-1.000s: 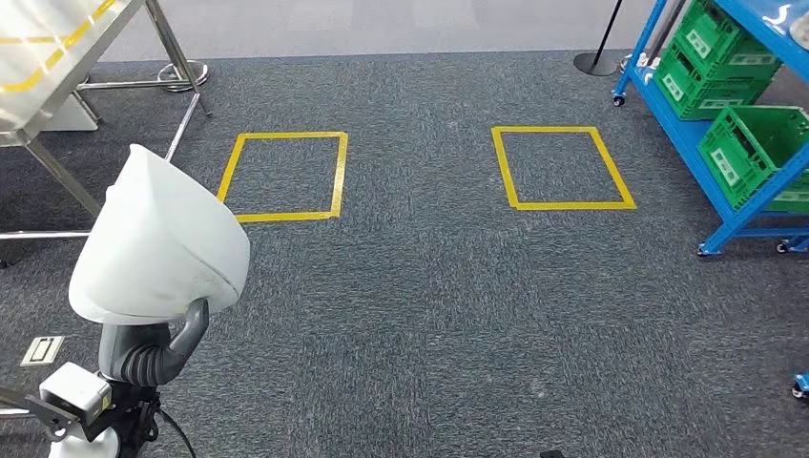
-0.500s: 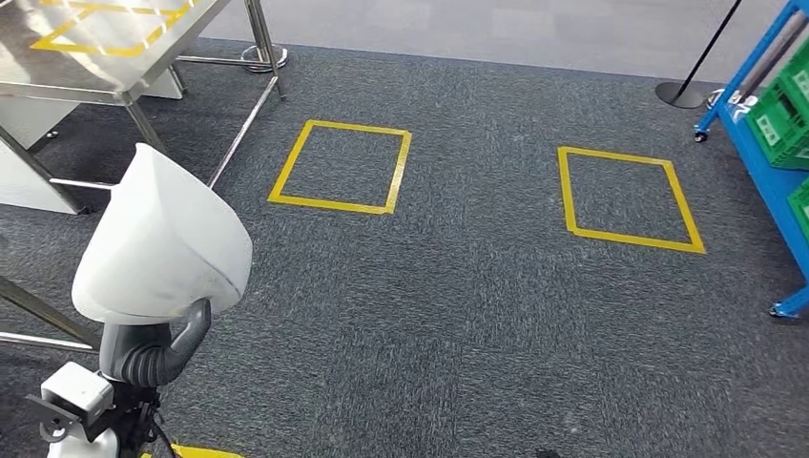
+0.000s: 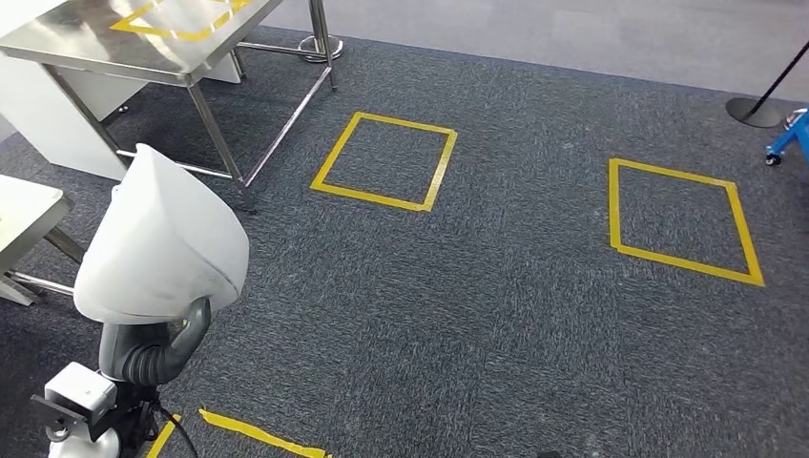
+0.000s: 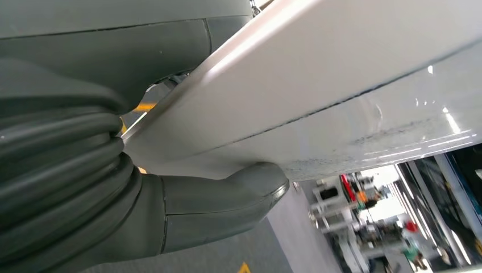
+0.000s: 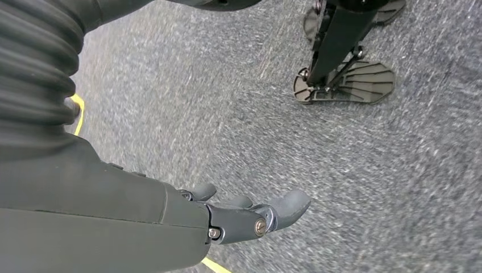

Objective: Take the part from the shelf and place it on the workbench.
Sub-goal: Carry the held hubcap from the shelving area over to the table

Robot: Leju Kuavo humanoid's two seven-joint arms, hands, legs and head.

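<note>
Swung further toward the workbench [image 3: 143, 43] since a second ago, so the whole scene has shifted: blue shelf with green crates gone off the right edge except for one blue castor foot [image 3: 788, 141], steel workbench with yellow tape on its top now filling the upper left corner, two yellow floor squares [image 3: 386, 160] slid down and to the right across the grey carpet [image 3: 496, 324]. Held in the same place in the head view throughout: large white part [image 3: 162, 239], a smooth curved shell, gripped by the left hand [image 3: 157, 353] low at the left, thumb [image 4: 227, 199] pressed up against the shell's underside in the left wrist view, other fingers hidden behind it. Hanging beside the body over the carpet: right hand [image 5: 239, 213], holding nothing, fingers loosely extended and slightly apart. Also on the floor: a black stanchion base [image 3: 760, 111] at upper right, a strip of yellow tape [image 3: 258, 434] near the bottom edge, and a second steel surface [image 3: 24, 215] at the left edge.
</note>
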